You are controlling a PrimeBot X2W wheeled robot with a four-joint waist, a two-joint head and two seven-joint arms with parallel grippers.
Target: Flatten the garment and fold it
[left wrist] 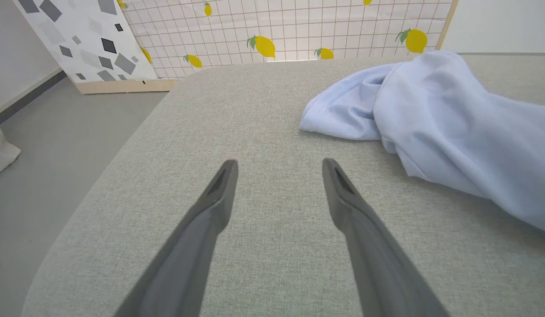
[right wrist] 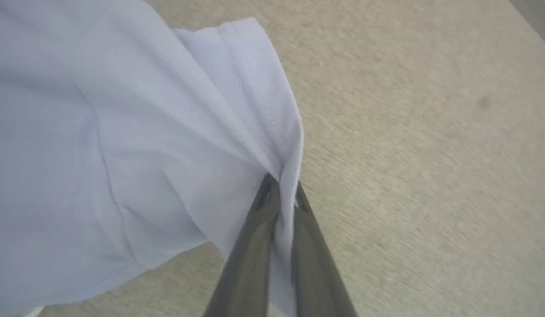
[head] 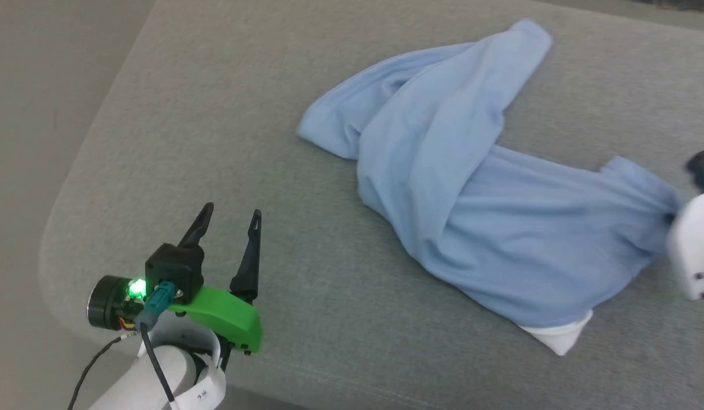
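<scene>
Head view: the crumpled light blue knit polo shirt point(head: 488, 216) lies from centre to right of frame, its right edge pinched in the right jaws. At lower left the left jaws gape empty, with the nearest cloth up and right of them.

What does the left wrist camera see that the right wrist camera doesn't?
Left wrist view: the open left pincer, a lemon-patterned white grid panel and grey floor. Right wrist view: the right pincer shut on a stitched edge of the light blue soft knit shirt. Shared: that shirt and the pale grey woven padded surface it lies on.
</scene>
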